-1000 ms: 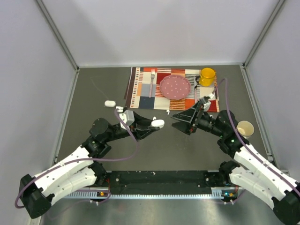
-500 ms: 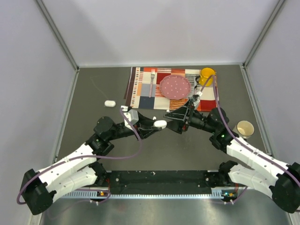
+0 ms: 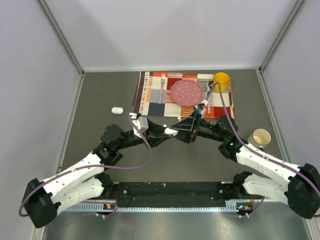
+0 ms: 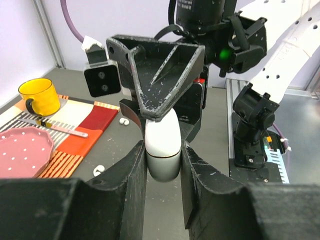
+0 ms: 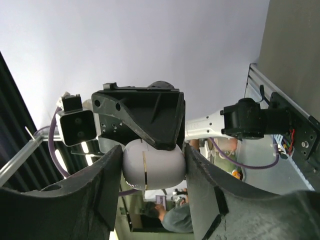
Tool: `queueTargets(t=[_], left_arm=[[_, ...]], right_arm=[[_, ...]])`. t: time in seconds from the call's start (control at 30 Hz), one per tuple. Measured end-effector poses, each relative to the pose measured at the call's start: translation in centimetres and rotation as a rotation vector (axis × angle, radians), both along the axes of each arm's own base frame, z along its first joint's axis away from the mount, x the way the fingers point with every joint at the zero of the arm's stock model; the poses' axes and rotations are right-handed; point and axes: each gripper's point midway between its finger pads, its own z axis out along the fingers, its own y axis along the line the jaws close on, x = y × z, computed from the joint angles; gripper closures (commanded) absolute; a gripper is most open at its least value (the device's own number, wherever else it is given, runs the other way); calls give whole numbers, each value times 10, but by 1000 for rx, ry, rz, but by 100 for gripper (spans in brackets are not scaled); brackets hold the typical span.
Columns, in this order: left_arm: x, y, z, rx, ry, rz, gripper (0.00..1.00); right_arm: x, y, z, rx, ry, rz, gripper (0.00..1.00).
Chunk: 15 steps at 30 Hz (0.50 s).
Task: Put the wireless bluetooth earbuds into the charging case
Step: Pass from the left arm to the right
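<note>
the jaws of the left gripper (image 4: 162, 167) are clamped on the lower half of a white charging case (image 4: 161, 142), one black finger (image 4: 131, 172) pressed to each side. the jaws of the right gripper (image 5: 152, 167) stand partway closed around the other end of the same case, and in the right wrist view both pads touch its rounded sides. the case is held off the table between the two arms, its lid shut, with a thin seam line around its body.

two wireless bluetooth earbuds (image 4: 123, 121) lie loose on the table just off the placemat's edge, apart from each other and from the case. a white computer mouse with a thin cord lies alone well to the left.

lettering on the right arm's housing is cut off at the top of the left wrist view and cannot be read. the right gripper hides the case's top there.

the table (image 3: 100, 150) is dark grey and matte, with pale walls on three sides. a patchwork placemat (image 3: 150, 92) carries a fork (image 3: 162, 87), a pink dotted plate (image 3: 187, 92) and a yellow mug (image 3: 220, 81). a beige cup (image 3: 260, 136) stands near the right edge.
</note>
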Motion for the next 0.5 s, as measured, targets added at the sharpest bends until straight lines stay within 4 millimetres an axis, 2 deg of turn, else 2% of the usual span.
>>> queueTargets(t=[0.1, 0.17, 0.23, 0.33, 0.43, 0.5], left_arm=[[1, 0, 3, -8, -12, 4, 100], [1, 1, 4, -12, -15, 7, 100], [2, 1, 5, -14, -16, 11, 100], [3, 1, 3, -12, -12, 19, 100], [5, 1, 2, -12, -9, 29, 100], [6, 2, 3, -13, -8, 36, 100]], right_arm=[[0, 0, -1, 9, 22, 0, 60], [0, 0, 0, 14, 21, 0, 54], [1, 0, 1, 18, 22, -1, 40], [-1, 0, 2, 25, 28, 6, 38], [-4, 1, 2, 26, 27, 17, 43], [-4, 1, 2, 26, 29, 19, 54]])
